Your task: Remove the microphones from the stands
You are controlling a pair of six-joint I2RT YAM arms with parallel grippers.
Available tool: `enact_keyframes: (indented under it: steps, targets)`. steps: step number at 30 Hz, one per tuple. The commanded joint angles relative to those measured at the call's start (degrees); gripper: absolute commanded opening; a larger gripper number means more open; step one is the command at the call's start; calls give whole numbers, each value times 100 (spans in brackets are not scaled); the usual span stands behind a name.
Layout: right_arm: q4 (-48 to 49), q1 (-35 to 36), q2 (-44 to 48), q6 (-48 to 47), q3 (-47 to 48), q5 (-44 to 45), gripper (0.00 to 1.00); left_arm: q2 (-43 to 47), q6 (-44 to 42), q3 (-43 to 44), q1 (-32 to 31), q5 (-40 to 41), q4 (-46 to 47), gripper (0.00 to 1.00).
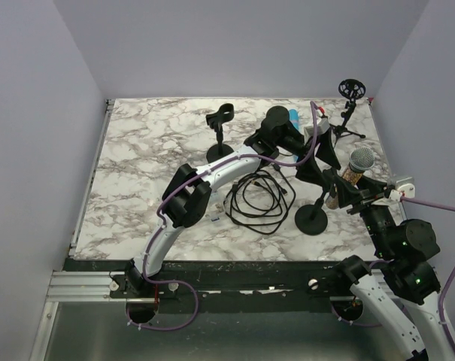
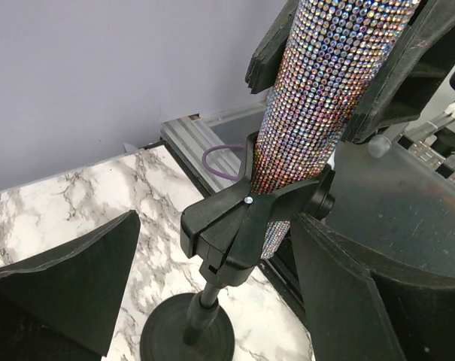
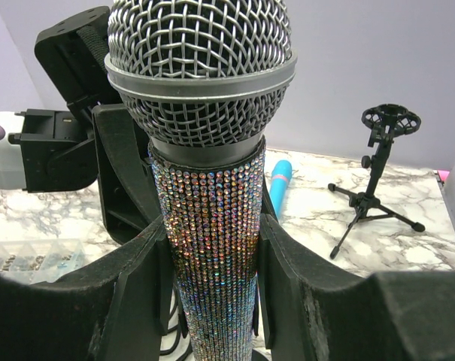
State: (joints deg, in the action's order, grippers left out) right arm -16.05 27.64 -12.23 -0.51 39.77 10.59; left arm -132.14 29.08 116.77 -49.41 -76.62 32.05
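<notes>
From my end I count one sparkly microphone [image 1: 360, 160], three stands (the round-base stand [image 1: 311, 219] carrying it, an empty clip stand [image 1: 220, 128], a little tripod stand [image 1: 350, 113]), one coiled cable [image 1: 257, 199], one blue tube [image 1: 293, 117], and two arms, the left arm [image 1: 204, 177] and the right arm [image 1: 396, 248].

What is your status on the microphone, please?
Right gripper shut on microphone above clip. Left gripper open, facing stand. Microphone seated in clip. Upward path looks clear.

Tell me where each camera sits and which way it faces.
Top external: above, behind the robot, looking down at the table; both arms show.
Left wrist: on the left hand, facing the stand clip; its open fingers show.
Right wrist: on the right hand, facing the microphone; its fingers grip it.
Wrist views share the microphone.
</notes>
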Motion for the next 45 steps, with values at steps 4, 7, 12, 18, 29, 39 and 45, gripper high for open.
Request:
enact_keyframes:
  steps: [4, 7, 12, 18, 29, 39, 45]
  targets:
    - [154, 5, 76, 109, -92, -104, 1, 5, 182, 86, -78, -70, 512, 73]
    - [155, 5, 79, 113, -83, -101, 1, 16, 150, 29, -87, -81, 543, 39]
    - [146, 0, 115, 112, -53, -86, 1, 236, -270, -280, -78, 13, 268, 0]
    - [123, 5, 122, -92, 87, -92, 1, 545, -1061, -561, -69, 214, -513, 0]
    - [102, 5, 4, -782, 774, -128, 1, 760, -2194, -586, -69, 774, -1923, 0]
    - [621, 5, -545, -1092, 1452, 496, 1, 982, -2723, -743, -78, 1362, -2560, 0]
    - [987, 1, -569, -1076, 1403, 711, 1, 1453, -3507, -1515, -203, 2030, -2647, 0]
